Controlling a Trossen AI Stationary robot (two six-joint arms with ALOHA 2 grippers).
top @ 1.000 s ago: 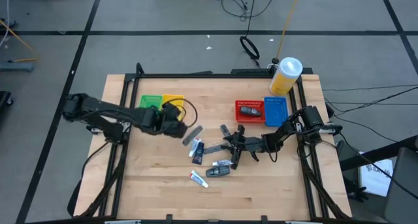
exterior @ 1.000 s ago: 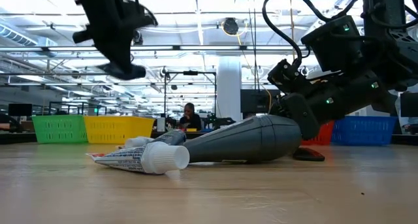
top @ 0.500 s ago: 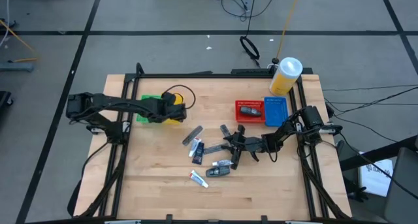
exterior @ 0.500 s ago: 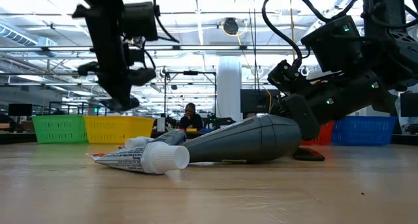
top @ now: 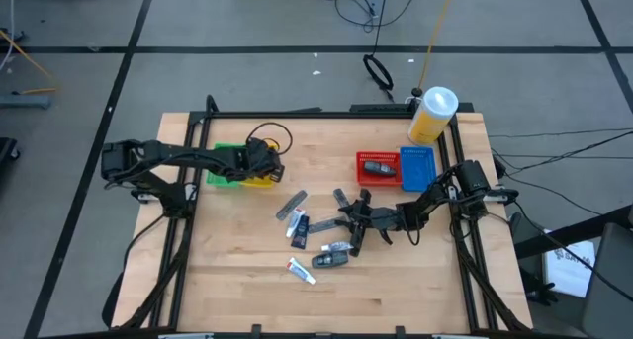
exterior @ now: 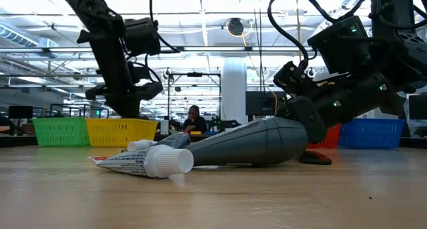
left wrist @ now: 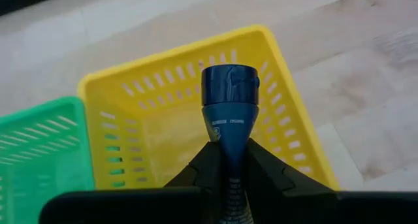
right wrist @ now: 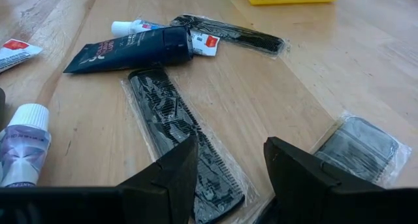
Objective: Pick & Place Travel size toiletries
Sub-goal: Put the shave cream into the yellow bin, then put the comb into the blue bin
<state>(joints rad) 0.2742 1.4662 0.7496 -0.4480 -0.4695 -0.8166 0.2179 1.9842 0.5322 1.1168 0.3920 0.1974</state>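
**Left gripper holds a dark tube over the yellow basket**

From above, we see the left gripper (top: 265,164) over the yellow basket (top: 259,178), which sits beside the green basket (top: 224,167). The right gripper (top: 358,220) sits low amid the scattered toiletries (top: 302,225) at mid-table, a white tube (top: 301,271) lying nearest the front edge. A red basket (top: 377,168) with one dark item inside, a blue basket (top: 417,167) and a yellow jar (top: 432,116) stand at the right rear.

At table height, we see the left gripper (exterior: 127,89) hanging above the yellow basket (exterior: 119,132), with a white-capped tube (exterior: 145,161) and a big dark tube (exterior: 250,144) lying up front.

On the left wrist, we see the fingers (left wrist: 210,168) clamped on a dark blue tube (left wrist: 229,113), cap pointing into the yellow basket (left wrist: 284,77).

On the right wrist, we see the fingers (right wrist: 168,173) spread apart, holding nothing, over a black comb in a clear sleeve (right wrist: 171,119); a dark tube (right wrist: 134,49) and another packet (right wrist: 360,145) lie nearby on the wood.
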